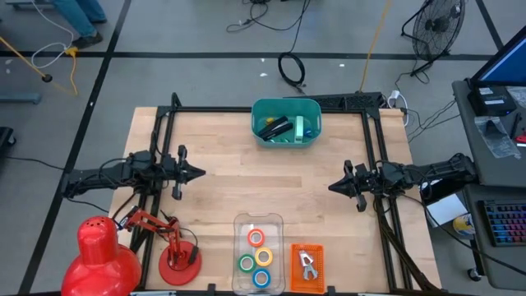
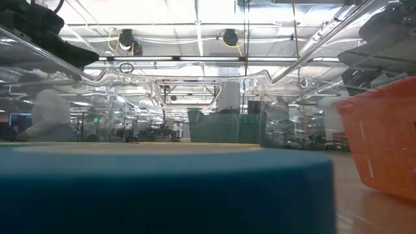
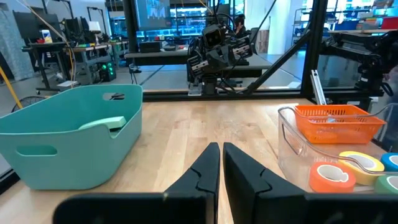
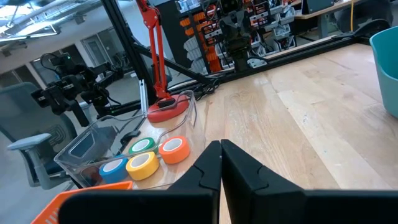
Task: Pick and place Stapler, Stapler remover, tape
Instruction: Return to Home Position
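Observation:
Four tape rolls, orange, green, yellow and blue, lie flat in a clear tray at the table's near edge. Beside it the grey stapler remover lies in an orange basket. The black stapler lies in a teal bin at the far edge. My left gripper hovers shut over the table's left side. My right gripper hovers shut over the right side. Both point level toward the middle, holding nothing.
A red desk lamp with its round base stands at the near left corner. A black frame runs along the table's left, far and right sides. Bare wood lies between the two grippers.

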